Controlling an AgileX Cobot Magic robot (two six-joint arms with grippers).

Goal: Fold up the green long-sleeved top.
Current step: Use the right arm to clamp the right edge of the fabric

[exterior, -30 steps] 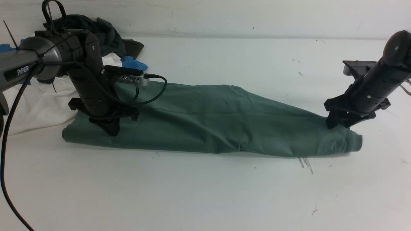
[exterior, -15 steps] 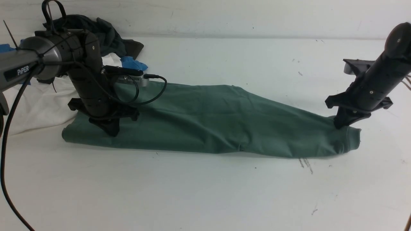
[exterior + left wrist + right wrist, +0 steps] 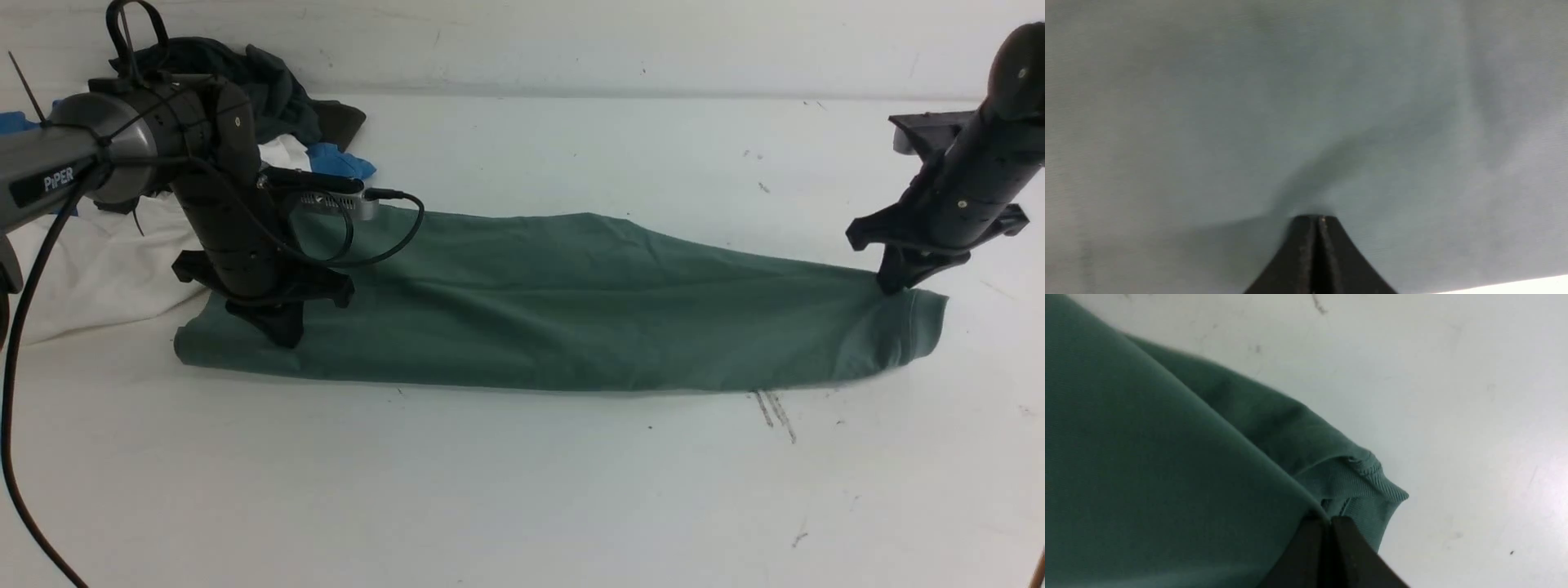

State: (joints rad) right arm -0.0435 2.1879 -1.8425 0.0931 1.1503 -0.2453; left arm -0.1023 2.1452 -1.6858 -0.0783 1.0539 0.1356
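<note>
I've got the green long-sleeved top (image 3: 555, 302) folded lengthwise into one long narrow band, lying L-to-R across the worktop (image 3: 522, 490), approx mid-depth. Colour is a muted sage green, plain side up. Left end is the wider one w/ a soft rounded fold; the band tapers toward the right end, which finishes in a ribbed strip w/ a stitched seam. That end's far corner is drawn up to a small peak. Fabric mostly smooth, w/ a few shallow creases running lengthwise.

Robot lab — scuffed white table (image 3: 522, 490), cabled left arm (image 3: 90, 155)
</note>
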